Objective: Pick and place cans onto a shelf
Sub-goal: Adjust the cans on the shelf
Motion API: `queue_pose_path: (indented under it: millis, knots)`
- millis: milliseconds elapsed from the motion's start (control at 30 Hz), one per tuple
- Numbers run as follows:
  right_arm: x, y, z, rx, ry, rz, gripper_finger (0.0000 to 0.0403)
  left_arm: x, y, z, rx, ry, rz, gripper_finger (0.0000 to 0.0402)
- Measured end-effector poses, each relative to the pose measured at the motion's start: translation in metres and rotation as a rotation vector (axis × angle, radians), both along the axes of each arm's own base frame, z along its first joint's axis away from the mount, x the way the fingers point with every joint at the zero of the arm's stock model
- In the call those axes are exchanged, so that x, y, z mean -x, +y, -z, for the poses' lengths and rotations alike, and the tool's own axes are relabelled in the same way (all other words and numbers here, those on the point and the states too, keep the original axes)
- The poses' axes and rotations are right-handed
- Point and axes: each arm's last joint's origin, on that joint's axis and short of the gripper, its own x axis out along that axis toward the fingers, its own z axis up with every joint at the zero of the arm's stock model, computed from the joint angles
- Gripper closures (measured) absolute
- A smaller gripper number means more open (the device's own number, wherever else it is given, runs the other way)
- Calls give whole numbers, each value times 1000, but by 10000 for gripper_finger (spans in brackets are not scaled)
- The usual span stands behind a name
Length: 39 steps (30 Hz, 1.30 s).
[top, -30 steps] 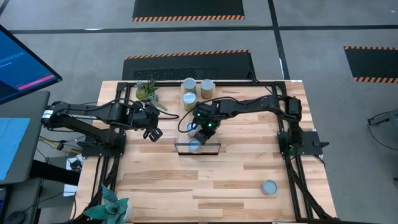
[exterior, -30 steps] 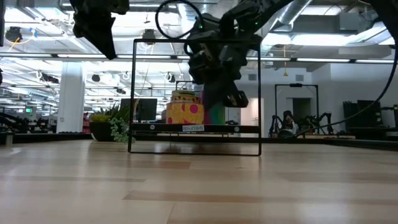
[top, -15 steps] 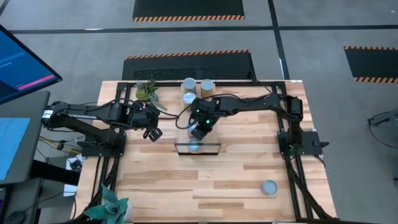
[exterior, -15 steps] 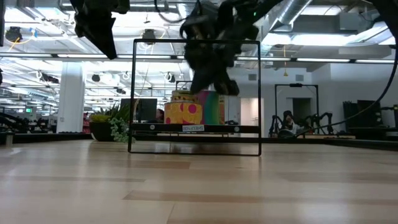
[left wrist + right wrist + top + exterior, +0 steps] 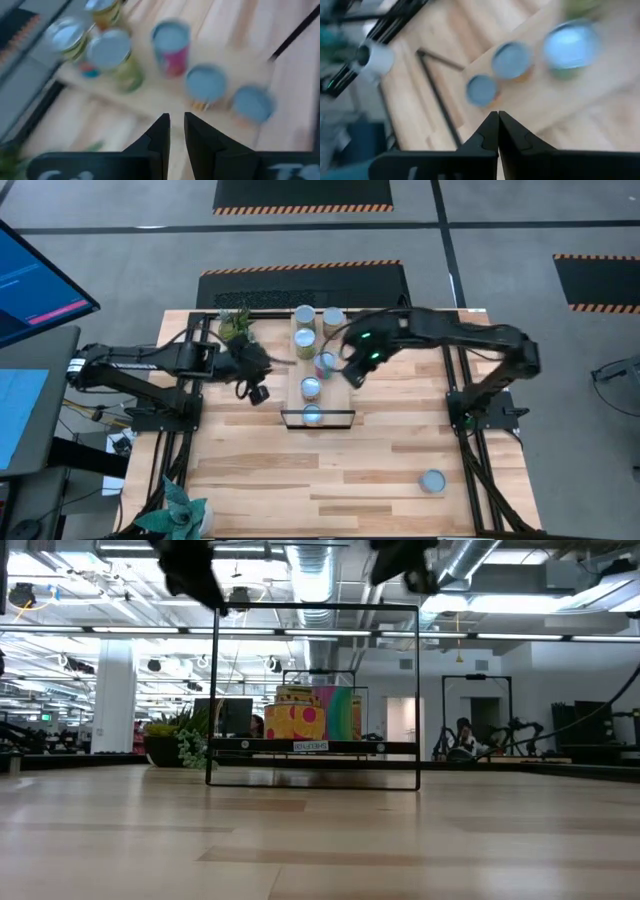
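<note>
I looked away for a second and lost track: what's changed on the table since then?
The right gripper pulled up and back from the shelf, its fingers shut and empty, uncovering cans it had hidden. The left gripper shifted slightly toward the cans. The lone can near the table's front stayed put.

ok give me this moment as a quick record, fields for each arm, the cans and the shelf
left gripper: above the table just left of the cans, fingers slightly apart, empty
right gripper: raised right of the cans, fingers closed, empty
cans: row of them on the shelf, tops up; stray can alone near the table's front right
shelf: black frame at its near end
</note>
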Motion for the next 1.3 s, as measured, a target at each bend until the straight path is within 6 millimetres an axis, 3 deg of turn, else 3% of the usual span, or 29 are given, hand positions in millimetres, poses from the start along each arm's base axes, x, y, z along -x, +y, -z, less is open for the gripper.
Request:
queue_pose_path:
  millis: [100, 200, 433, 633, 1000, 1200, 1300]
  knots:
    - [31, 6, -23, 78, -20, 101, 381, -16, 7, -3, 138, -129, 25, 356]
    - [62, 13, -39, 132, -21, 194, 384, -35, 13, 2, 343, -240, -65, 356]
    - [133, 25, -56, 281, 69, 391, 385, -55, 16, 24, 683, -163, -232, 356]
    - [185, 32, -59, 357, 160, 426, 380, -76, 21, 23, 746, -161, -276, 356]
    - [246, 35, -72, 404, -8, 290, 385, -122, 19, 58, 904, 70, -397, 356]
    - [283, 32, -75, 392, -109, 296, 382, -143, 8, 62, 926, 167, -380, 356]
    - [294, 32, -75, 376, -143, 295, 385, -142, 9, 60, 921, 189, -397, 356]
